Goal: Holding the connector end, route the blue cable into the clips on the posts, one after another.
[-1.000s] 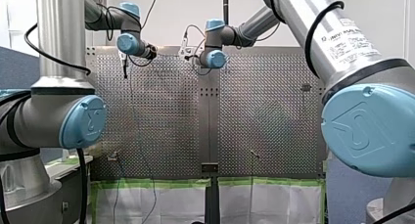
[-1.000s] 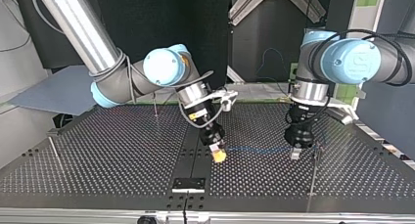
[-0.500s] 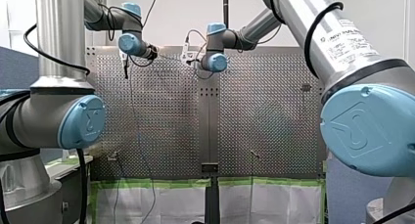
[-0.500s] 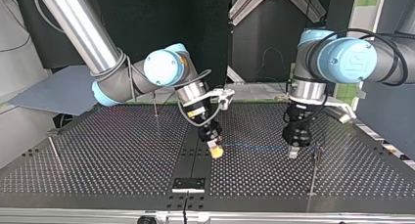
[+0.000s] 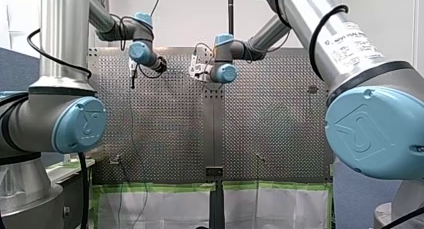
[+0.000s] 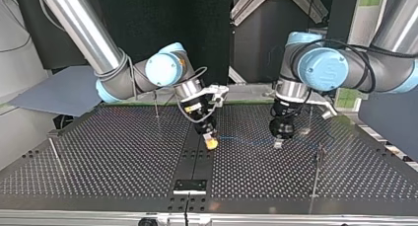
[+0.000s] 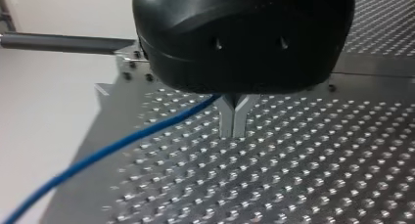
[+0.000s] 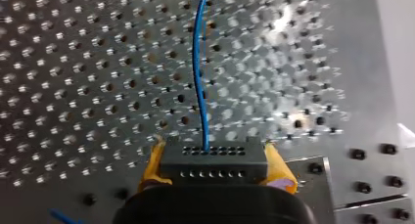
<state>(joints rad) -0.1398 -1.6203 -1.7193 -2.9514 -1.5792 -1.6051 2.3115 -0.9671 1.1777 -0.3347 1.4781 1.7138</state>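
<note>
Perforated metal makes up the one table, the largest thing in view. Two grey-and-blue arms reach over it: my right arm at the top view's left and my left arm at its right.

Three thin posts stand on the table in that view. One is far back, left of centre, one is at the left edge, and one is near the front at the right.

Two grippers hang low over the middle. One blue cable stretches between them and runs on rightward toward the right-hand post.

My left gripper has its metal fingers pressed together at the tips. They are closed round the cable, which passes through the fork above them. My right gripper pinches the one black connector between its yellow pads. The cable leaves the connector's face ahead of the gripper.

Compared with a second ago, both grippers sit further left and further back in the top view. The stretch of cable between them has gone with them.
</note>
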